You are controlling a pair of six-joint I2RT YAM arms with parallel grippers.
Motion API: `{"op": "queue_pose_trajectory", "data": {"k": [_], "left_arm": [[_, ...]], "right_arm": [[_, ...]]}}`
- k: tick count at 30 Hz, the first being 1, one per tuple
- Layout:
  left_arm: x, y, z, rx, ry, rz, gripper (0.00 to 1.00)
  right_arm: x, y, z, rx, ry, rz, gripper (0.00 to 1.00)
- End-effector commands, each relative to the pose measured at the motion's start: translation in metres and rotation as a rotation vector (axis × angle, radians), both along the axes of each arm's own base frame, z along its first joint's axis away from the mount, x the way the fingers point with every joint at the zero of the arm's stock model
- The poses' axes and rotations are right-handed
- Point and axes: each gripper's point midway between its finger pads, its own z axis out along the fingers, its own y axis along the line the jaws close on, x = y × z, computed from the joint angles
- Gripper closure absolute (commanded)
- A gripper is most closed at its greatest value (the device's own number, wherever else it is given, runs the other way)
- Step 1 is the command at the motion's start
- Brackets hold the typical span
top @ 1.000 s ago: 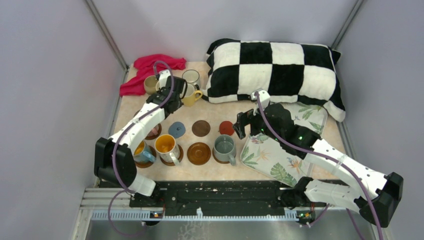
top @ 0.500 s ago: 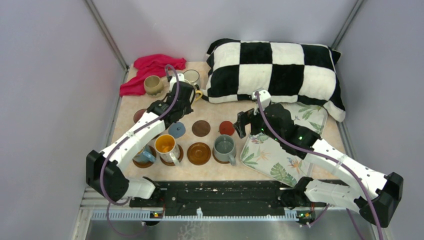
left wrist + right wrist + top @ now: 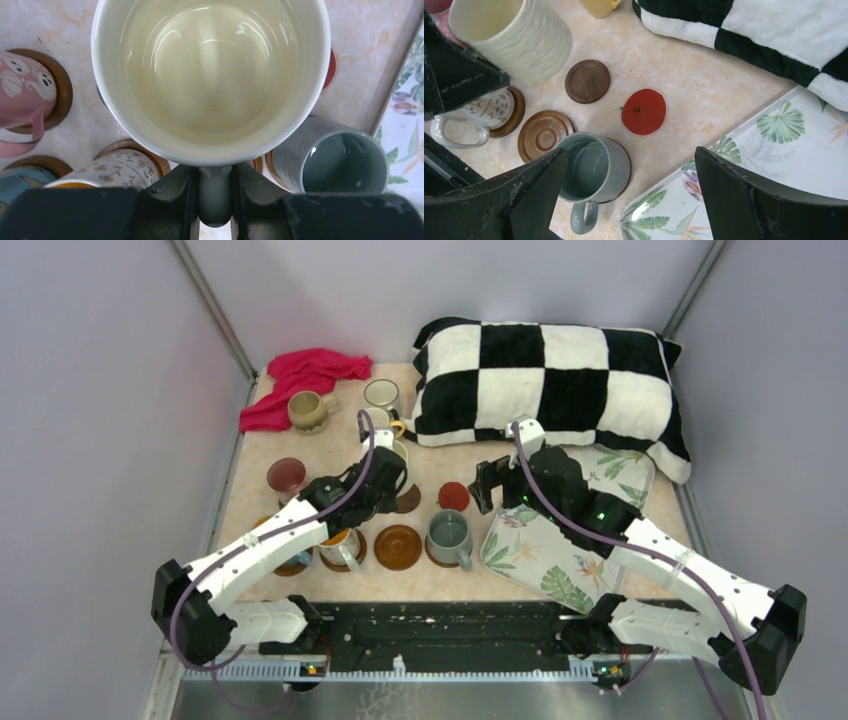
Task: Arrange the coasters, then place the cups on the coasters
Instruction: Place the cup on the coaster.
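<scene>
My left gripper (image 3: 215,186) is shut on the handle of a cream ribbed cup (image 3: 210,75), which it holds upright over the back row of coasters (image 3: 387,462). Beside that cup lie a dark brown coaster (image 3: 587,81) and a red coaster (image 3: 644,111), both bare, and in front of them an amber coaster (image 3: 545,135), also bare. A grey cup (image 3: 591,167) and a white patterned cup (image 3: 489,107) stand on coasters. My right gripper (image 3: 630,152) hangs open near the red coaster, holding nothing. A pink cup (image 3: 22,95) sits on a brown coaster (image 3: 61,95).
At the back stand a tan mug (image 3: 305,410), a pale mug (image 3: 381,393) and a partly hidden yellow mug (image 3: 396,427). A red cloth (image 3: 305,375) lies in the back left corner. A checkered pillow (image 3: 550,380) and a leaf-print tray (image 3: 560,550) fill the right side.
My left arm has swung from the back mugs toward the front and right, carrying the cream cup over the coaster rows. The right arm has not moved.
</scene>
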Motion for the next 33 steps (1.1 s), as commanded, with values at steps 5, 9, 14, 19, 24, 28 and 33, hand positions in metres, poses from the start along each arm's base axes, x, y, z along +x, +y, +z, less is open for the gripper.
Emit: {"op": "queue_pose_trajectory", "data": {"k": [5, 9, 14, 19, 24, 28, 33], "left_arm": [[-0.027, -0.008, -0.002, -0.091, -0.018, 0.001, 1.0], [-0.047, -0.012, -0.017, -0.093, 0.026, -0.01, 1.0], [-0.072, -0.016, -0.039, -0.092, 0.083, -0.012, 1.0], [-0.091, -0.014, -0.059, -0.094, 0.126, -0.001, 1.0], [-0.104, -0.017, -0.074, -0.085, 0.151, 0.001, 1.0], [-0.106, -0.018, -0.079, -0.089, 0.15, 0.003, 1.0], [-0.106, -0.019, -0.084, -0.094, 0.138, 0.001, 1.0]], "right_arm": [[0.01, 0.0, 0.017, 0.031, -0.05, -0.034, 0.01], [0.011, -0.002, 0.017, 0.027, -0.052, -0.042, 0.01], [0.013, -0.002, 0.016, 0.024, -0.053, -0.049, 0.01], [0.012, -0.003, 0.017, 0.024, -0.053, -0.05, 0.01], [0.012, -0.002, 0.016, 0.022, -0.053, -0.048, 0.01], [0.012, -0.002, 0.016, 0.024, -0.052, -0.046, 0.01], [0.012, -0.002, 0.016, 0.023, -0.052, -0.045, 0.01]]}}
